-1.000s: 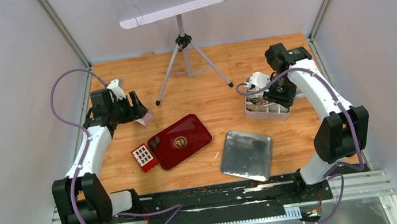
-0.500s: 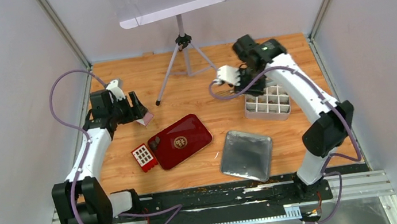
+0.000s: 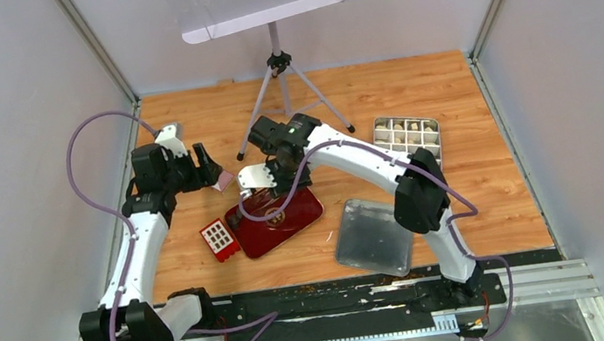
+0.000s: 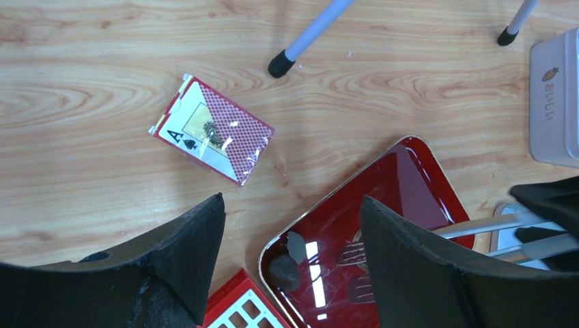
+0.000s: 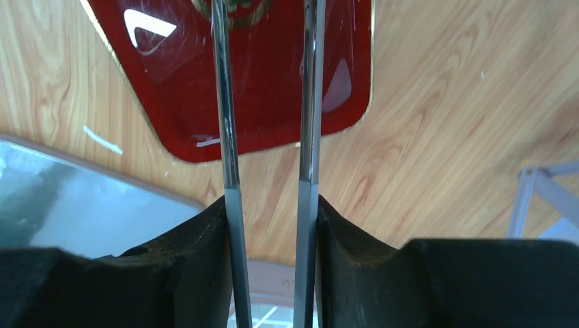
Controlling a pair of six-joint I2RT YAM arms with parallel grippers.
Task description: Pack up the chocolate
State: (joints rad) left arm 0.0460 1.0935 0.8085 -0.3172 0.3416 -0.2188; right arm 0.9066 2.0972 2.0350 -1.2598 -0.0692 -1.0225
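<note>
Chocolate, change: the chocolate (image 3: pixel 404 132) lies in the cells of the divided box (image 3: pixel 439 139), well to the right of the red tray (image 3: pixel 299 210). One second ago the right arm covered this box. It is now uncovered and has shifted slightly back.
Loose pieces: two dark pieces sit on the left corner of the red tray, in the same place as before.
Right hand, change: the right hand (image 5: pixel 267 205) has swung from the divided box to above the red tray. It is clenched on the tongs (image 5: pixel 225 137), with both blades pressed between its fingers.
Left hand, change: the left hand (image 4: pixel 292 205) is released, fingers wide apart, above the surface (image 3: pixel 478 191) just beyond the left corner of the red tray. It is almost where it was.
Hidden, tong tips: the upper edge of the right wrist view cuts them off. Whether they touch the red tray cannot be told.
Hidden, red tray: in the top view the right arm covers its far edge.
Hidden, cell contents: too small to count.
Card pack (image 4: pixel 212 130): lies flat beyond the left corner of the red tray, apart from it.
Small red box (image 3: pixel 217 237): white grid on top, just beside the left edge of the red tray.
Silver tray (image 3: pixel 375 236): near the right side of the red tray.
Tripod (image 3: pixel 278 68): stands beyond the red tray, with one foot near the card pack.
</note>
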